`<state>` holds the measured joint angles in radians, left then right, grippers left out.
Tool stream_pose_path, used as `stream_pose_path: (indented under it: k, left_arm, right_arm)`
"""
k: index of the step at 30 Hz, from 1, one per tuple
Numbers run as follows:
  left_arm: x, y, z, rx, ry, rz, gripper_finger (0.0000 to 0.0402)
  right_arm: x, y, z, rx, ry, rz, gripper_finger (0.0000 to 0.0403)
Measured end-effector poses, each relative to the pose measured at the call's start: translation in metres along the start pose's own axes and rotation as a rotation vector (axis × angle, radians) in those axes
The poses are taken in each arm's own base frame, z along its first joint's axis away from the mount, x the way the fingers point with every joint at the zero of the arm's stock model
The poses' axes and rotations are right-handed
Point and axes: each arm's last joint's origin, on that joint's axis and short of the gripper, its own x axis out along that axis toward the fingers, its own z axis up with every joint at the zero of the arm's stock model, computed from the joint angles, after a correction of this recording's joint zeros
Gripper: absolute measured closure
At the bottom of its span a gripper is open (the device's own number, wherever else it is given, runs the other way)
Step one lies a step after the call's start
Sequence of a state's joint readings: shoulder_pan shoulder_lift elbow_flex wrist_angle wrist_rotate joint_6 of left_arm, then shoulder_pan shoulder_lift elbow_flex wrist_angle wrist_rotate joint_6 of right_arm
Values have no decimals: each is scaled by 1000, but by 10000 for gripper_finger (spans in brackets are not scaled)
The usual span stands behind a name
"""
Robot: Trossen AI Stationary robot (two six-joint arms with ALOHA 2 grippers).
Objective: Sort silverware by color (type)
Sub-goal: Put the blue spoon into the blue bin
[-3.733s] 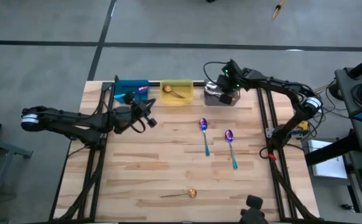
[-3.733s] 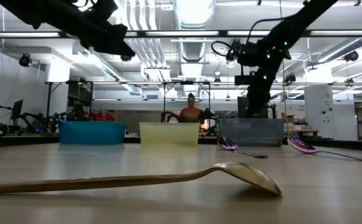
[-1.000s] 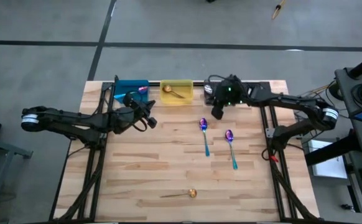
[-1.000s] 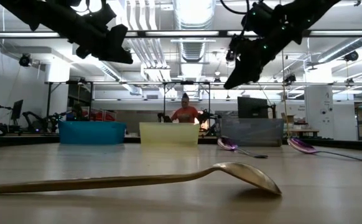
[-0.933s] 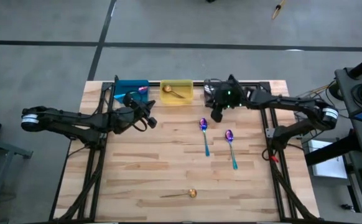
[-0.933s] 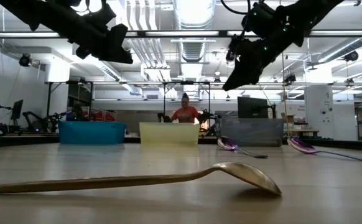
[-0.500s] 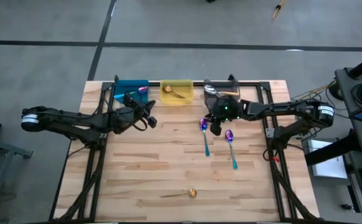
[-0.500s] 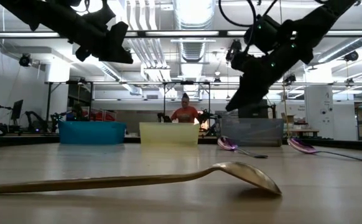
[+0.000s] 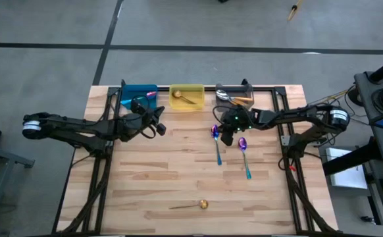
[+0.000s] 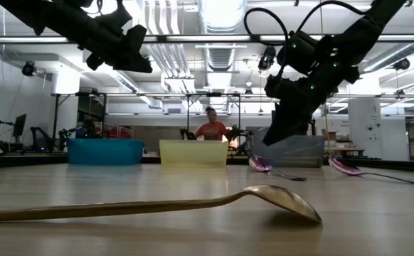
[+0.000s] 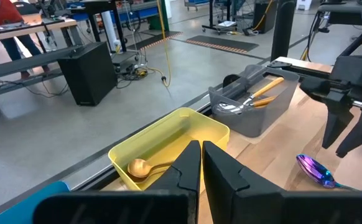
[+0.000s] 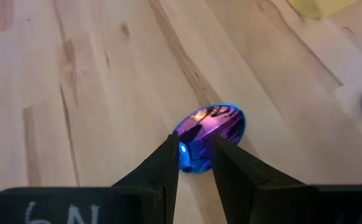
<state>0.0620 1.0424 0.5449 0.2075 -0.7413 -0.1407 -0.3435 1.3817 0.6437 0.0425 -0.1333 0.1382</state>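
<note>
- High view: right gripper [image 9: 227, 137] hangs over mid-table between two purple-blue spoons. Spoon nearer the bins [image 9: 216, 143] and the other one [image 9: 244, 155] both lie lengthwise, bowls toward the bins, teal handles toward the near edge, slightly slanted. Gold spoon [image 9: 190, 206] lies crosswise near the front edge, bowl to the right. Left gripper [image 9: 158, 122] waits above the table in front of the blue bin [image 9: 137, 96]. Yellow bin [image 9: 187, 97] holds a gold spoon [image 9: 186, 98]; gray bin [image 9: 234, 95] holds orange-handled spoons.
- Low view: front gold spoon [image 10: 157, 204] fills the foreground, bowl face down on the right; purple spoon bowls [image 10: 259, 164] and [image 10: 345, 166] lie on the wood farther back. Right gripper [image 10: 272, 137] is clear of the table surface, which the top view can't show. A person stands in the room behind.
- Left wrist view: left fingers [image 11: 188, 165] nearly together, thin gap, holding nothing. Orange handles [image 11: 265, 91] in the gray bin [image 11: 255, 106] show clearly here.
- Right wrist view: right fingers [image 12: 162, 163] narrowly parted, empty, framing a purple spoon bowl [image 12: 209, 134] below; handle hidden behind the fingers.
</note>
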Motion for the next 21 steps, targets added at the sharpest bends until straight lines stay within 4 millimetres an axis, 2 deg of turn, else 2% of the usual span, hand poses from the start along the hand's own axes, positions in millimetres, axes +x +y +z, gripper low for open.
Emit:
stream_pose_path:
  k: [7, 10, 14, 18, 21]
  left_arm:
    - [0, 0, 0, 0, 0, 0, 402]
    - [0, 0, 0, 0, 0, 0, 402]
    - [0, 0, 0, 0, 0, 0, 402]
    - [0, 0, 0, 1, 0, 0, 402]
    - [0, 0, 0, 1, 0, 0, 402]
  right_arm:
    - [1, 7, -1, -200, 11, 16, 320]
    - [0, 15, 0, -300, -14, 67, 337]
    - [1, 15, 4, -238, -51, 9, 352]
    - [2, 14, 2, -117, -40, -29, 319]
    - [2, 12, 1, -133, -28, -59, 275]
